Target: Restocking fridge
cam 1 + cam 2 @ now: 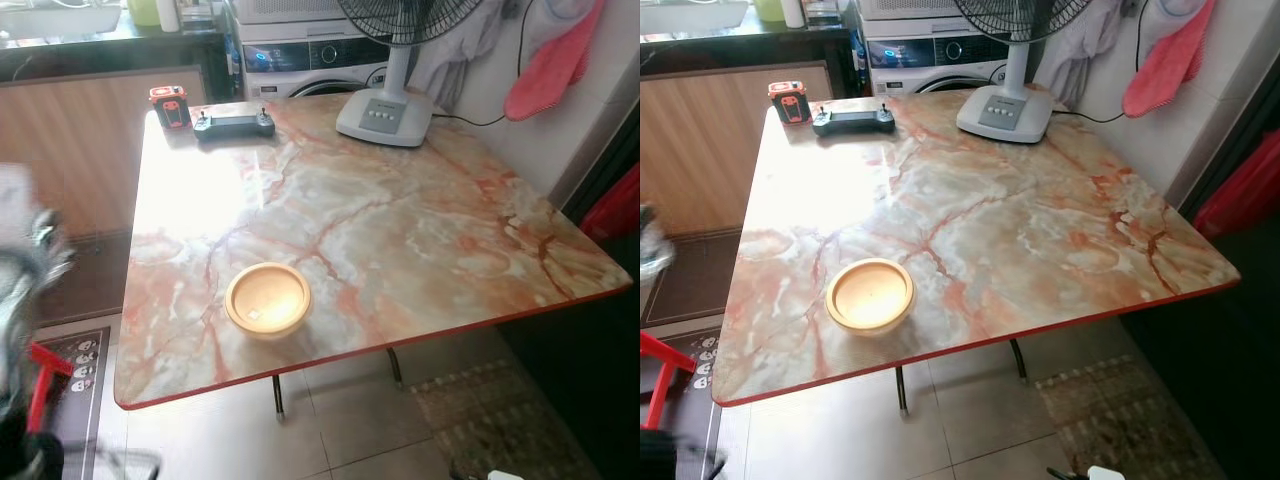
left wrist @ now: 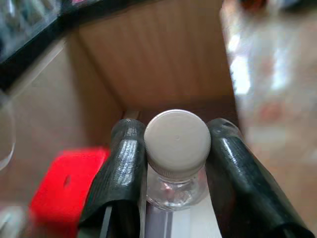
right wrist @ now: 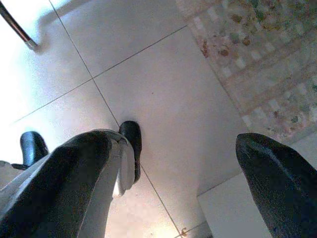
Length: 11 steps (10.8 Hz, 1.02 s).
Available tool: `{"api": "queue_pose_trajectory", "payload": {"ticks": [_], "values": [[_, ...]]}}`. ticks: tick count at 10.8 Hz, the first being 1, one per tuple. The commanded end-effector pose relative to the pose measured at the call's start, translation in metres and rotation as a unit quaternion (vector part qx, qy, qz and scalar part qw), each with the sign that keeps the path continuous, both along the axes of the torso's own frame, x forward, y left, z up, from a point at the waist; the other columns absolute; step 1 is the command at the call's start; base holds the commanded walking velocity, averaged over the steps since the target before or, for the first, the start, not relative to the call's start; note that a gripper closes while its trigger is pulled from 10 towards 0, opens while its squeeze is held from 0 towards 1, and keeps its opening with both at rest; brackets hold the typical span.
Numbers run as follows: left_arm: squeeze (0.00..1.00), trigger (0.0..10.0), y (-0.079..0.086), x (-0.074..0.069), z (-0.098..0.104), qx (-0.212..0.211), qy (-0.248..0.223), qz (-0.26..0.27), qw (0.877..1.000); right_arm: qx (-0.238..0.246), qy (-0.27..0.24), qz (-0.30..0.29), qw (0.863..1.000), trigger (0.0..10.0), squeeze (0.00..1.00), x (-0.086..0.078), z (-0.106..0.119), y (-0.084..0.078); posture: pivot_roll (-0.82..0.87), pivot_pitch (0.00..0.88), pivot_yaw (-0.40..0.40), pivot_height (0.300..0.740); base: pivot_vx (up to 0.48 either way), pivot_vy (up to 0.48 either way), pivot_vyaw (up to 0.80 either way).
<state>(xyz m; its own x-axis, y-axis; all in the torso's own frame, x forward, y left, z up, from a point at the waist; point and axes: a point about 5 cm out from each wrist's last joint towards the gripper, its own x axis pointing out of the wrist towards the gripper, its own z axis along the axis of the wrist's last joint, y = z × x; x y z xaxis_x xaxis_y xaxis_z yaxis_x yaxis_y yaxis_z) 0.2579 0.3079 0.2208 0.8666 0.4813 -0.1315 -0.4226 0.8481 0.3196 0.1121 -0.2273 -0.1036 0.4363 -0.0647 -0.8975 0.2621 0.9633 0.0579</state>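
Marble table point(image 1: 400, 230) ahead; left gripper point(image 2: 176, 148) clamped on bottle point(image 2: 176, 144) neck, right gripper point(image 3: 173, 163) apart. Thin grip, could slip walking.

left arm point(image 1: 20, 300) blurred | fan point(image 1: 395, 60) top cropped | bottle point(image 2: 176, 148) body hidden

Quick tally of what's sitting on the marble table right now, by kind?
Bowl: 1
Desk fan: 1
Handheld controller: 1
Small orange-and-black device: 1
Total: 4 on the table. Separately, the left gripper holds a white-capped bottle.
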Motion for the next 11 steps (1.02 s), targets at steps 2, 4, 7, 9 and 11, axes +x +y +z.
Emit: {"api": "queue_pose_trajectory", "payload": {"ticks": [2,4,7,9,11], "values": [[0.0,10.0,0.027,-0.02,-0.049,-0.037,0.039,0.066,0.996,0.0,0.003,0.0,1.0,10.0,0.0,-0.001,0.0,0.0,0.16,0.0,-0.039,0.74,0.0,0.0,0.0],[0.0,10.0,0.038,-0.044,-0.106,-0.085,0.08,0.109,0.987,-0.001,0.003,0.003,1.0,10.0,0.0,-0.001,0.0,-0.001,0.18,0.0,-0.052,0.74,0.0,0.0,0.0],[0.0,10.0,0.038,-0.093,-0.192,-0.104,0.199,0.146,0.964,-0.004,0.003,0.007,1.0,10.0,0.0,-0.001,0.001,-0.003,0.17,0.0,-0.059,0.74,0.0,0.0,0.0],[0.0,10.0,0.023,-0.125,-0.242,-0.112,0.269,0.143,0.946,-0.005,0.003,0.008,1.0,10.0,0.0,-0.001,0.001,-0.005,0.16,0.0,-0.067,0.74,0.0,0.0,0.0],[0.0,10.0,0.002,-0.137,-0.273,-0.117,0.31,0.111,0.937,-0.007,0.004,0.008,1.0,10.0,0.0,-0.001,0.001,-0.005,0.15,0.0,-0.068,0.74,0.0,0.0,0.0]]}}
